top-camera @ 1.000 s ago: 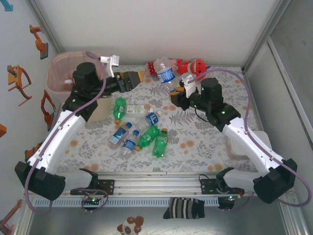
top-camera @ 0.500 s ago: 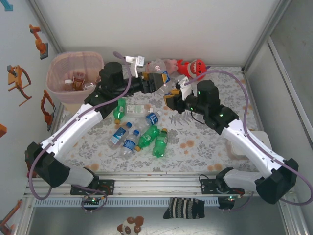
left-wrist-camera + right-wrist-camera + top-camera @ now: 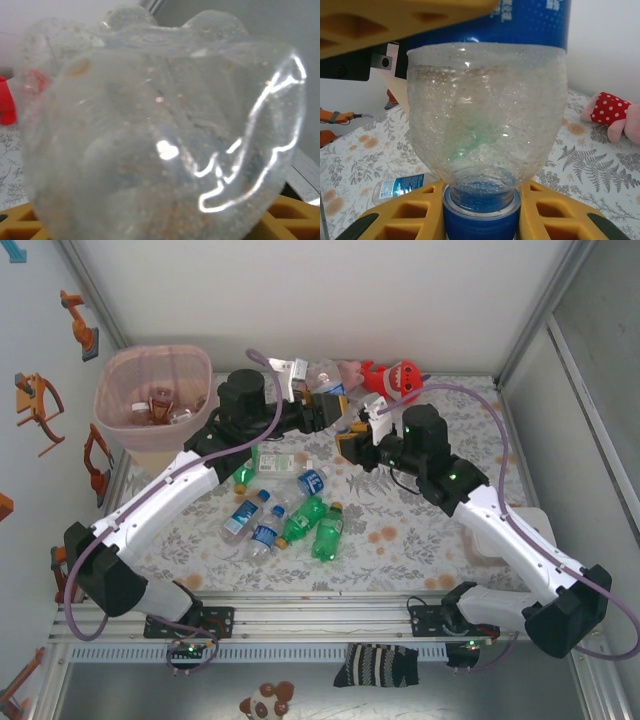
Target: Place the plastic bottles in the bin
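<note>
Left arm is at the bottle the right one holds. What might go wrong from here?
1. The right gripper holds the bottle only by its blue cap; releasing before the left gripper grips firmly would likely drop it onto the table.
2. The clear body looks thin and creased; a squeeze may buckle it and let it slip before the bin.

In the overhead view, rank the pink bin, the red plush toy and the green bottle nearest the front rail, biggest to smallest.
1. Pink bin, clearly the largest.
2. Red plush toy and green bottle look about alike, so I won't rank them.
</note>
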### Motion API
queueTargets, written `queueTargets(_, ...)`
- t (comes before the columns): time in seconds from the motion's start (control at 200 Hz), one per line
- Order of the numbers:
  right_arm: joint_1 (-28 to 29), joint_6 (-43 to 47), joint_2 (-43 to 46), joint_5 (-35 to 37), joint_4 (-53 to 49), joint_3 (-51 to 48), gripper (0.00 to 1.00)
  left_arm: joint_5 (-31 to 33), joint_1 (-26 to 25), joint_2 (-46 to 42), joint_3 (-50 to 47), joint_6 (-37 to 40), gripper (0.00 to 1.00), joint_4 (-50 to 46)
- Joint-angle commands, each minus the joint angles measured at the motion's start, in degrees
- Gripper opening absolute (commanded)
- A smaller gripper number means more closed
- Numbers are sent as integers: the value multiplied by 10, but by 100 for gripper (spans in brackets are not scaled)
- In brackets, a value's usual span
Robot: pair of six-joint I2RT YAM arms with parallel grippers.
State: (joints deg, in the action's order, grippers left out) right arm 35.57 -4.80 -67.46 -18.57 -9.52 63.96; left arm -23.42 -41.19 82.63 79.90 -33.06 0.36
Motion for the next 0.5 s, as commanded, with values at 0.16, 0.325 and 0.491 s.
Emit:
queueTargets(0.16,9,-12,5,16,17,11,20,-6,-6,-4,15,10,57,4)
queueTargets(0.325,12,-15,8,15,17,11,34,-2,-5,-7,20,18,56,-9)
queueTargets(0.491,16,-29,17,21,6,12,61,5,7,-15,26,31,55,-33)
